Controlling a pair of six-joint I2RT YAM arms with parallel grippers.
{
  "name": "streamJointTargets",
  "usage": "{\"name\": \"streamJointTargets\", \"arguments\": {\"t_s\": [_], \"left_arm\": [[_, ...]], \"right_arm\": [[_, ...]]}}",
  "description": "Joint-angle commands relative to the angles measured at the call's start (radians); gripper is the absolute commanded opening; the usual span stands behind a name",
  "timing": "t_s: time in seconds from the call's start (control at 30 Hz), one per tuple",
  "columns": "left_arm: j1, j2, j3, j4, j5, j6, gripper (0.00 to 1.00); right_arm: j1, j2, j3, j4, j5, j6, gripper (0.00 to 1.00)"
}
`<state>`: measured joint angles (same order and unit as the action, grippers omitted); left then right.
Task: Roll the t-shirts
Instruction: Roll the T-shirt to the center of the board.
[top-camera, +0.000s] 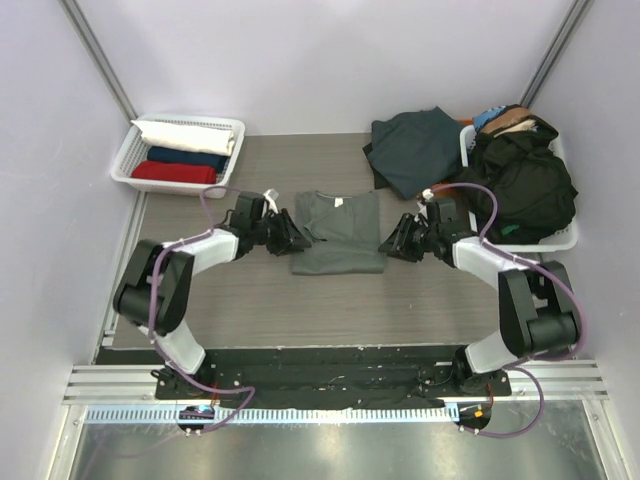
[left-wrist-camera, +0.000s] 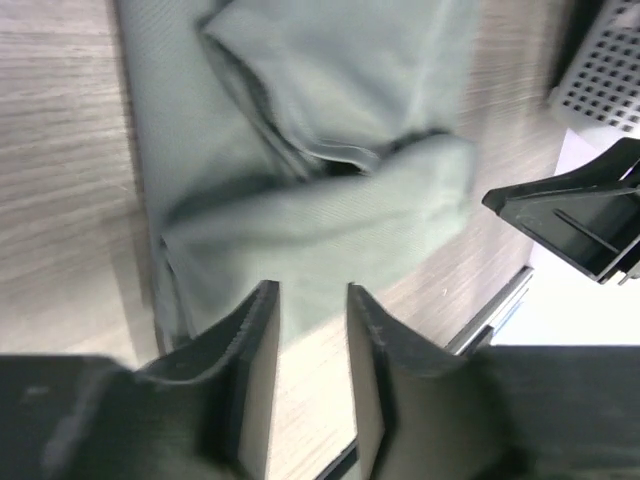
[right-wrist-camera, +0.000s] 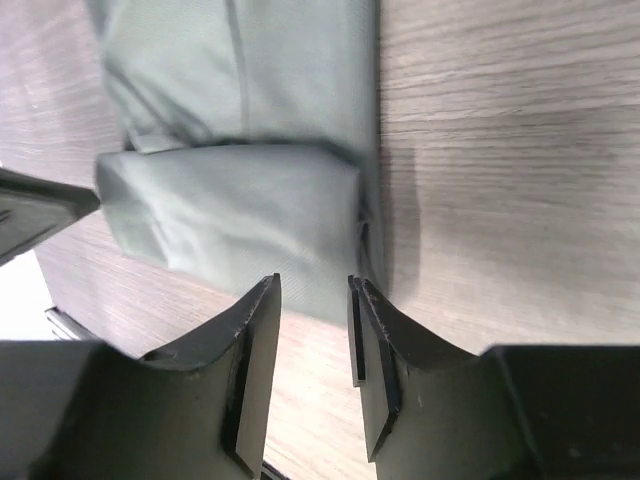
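White lattice plastic makes up both baskets. The left basket (top-camera: 122, 162), in the upper left of the overhead view, holds three rolled t-shirts side by side: a white one (top-camera: 185, 135) at the back, a navy one (top-camera: 188, 157) in the middle and a red one (top-camera: 172, 172) at the front. The right basket (top-camera: 541, 243), at the upper right, is piled above its rim with a loose black heap of clothes (top-camera: 525, 185), with a bit of tan and blue cloth (top-camera: 505, 118) showing at its far end. Just beside it, a dark teal shirt (top-camera: 415, 148) lies crumpled on the wood-grain table (top-camera: 250, 300).

At the centre of the table lies the sage-grey t-shirt (top-camera: 338, 232), neck toward the top of the frame, its near end turned up into a thick fold.

Both arms reach low and inward from the bottom of the frame. The left gripper (top-camera: 290, 238) sits at the shirt's left edge and the right gripper (top-camera: 392, 243) at its right edge. In the wrist views each pair of fingers is parted by a narrow gap, tips level with the folded end, with no cloth pinched between them.
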<state>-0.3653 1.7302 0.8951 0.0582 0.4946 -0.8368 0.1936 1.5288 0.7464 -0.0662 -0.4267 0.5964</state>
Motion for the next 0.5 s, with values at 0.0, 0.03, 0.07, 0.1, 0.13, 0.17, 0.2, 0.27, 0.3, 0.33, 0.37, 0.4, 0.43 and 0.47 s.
{"name": "streamJointTargets", "arguments": {"t_s": [0.0, 0.03, 0.07, 0.1, 0.13, 0.17, 0.2, 0.27, 0.3, 0.33, 0.37, 0.4, 0.43, 0.47], "left_arm": [[-0.001, -0.147, -0.015, -0.115, -0.083, 0.096, 0.38], [-0.001, -0.162, -0.04, -0.121, -0.091, 0.102, 0.39], [-0.004, -0.191, -0.06, -0.123, -0.097, 0.108, 0.39], [-0.004, -0.202, -0.077, -0.123, -0.102, 0.114, 0.39], [-0.006, -0.214, -0.111, -0.121, -0.109, 0.126, 0.39], [-0.007, -0.228, -0.126, -0.123, -0.114, 0.136, 0.39], [-0.009, -0.236, -0.142, -0.121, -0.125, 0.139, 0.39], [-0.015, -0.244, -0.182, -0.117, -0.149, 0.154, 0.39], [-0.018, -0.247, -0.194, -0.101, -0.149, 0.156, 0.39], [-0.021, -0.247, -0.203, -0.094, -0.151, 0.157, 0.4], [-0.023, -0.244, -0.215, -0.086, -0.156, 0.159, 0.4], [-0.027, -0.235, -0.217, -0.08, -0.159, 0.159, 0.4], [-0.029, -0.227, -0.217, -0.075, -0.16, 0.16, 0.4], [-0.03, -0.222, -0.216, -0.075, -0.163, 0.16, 0.4]], "right_arm": [[0.01, -0.137, 0.001, -0.086, 0.074, -0.044, 0.41], [0.012, -0.153, -0.013, -0.099, 0.072, -0.056, 0.41], [0.018, -0.169, -0.025, -0.101, 0.081, -0.085, 0.41], [0.03, -0.191, -0.038, -0.104, 0.098, -0.095, 0.41], [0.038, -0.223, -0.062, -0.104, 0.112, -0.108, 0.41], [0.049, -0.235, -0.073, -0.107, 0.153, -0.133, 0.39], [0.072, -0.243, -0.077, -0.116, 0.182, -0.141, 0.38], [0.086, -0.237, -0.067, -0.171, 0.25, -0.155, 0.36], [0.089, -0.231, -0.064, -0.181, 0.256, -0.165, 0.34], [0.096, -0.222, -0.064, -0.185, 0.258, -0.168, 0.33], [0.101, -0.207, -0.065, -0.181, 0.258, -0.17, 0.31], [0.11, -0.196, -0.065, -0.176, 0.262, -0.17, 0.31], [0.133, -0.187, -0.062, -0.166, 0.272, -0.172, 0.31], [0.142, -0.165, -0.059, -0.164, 0.281, -0.172, 0.33]]}}
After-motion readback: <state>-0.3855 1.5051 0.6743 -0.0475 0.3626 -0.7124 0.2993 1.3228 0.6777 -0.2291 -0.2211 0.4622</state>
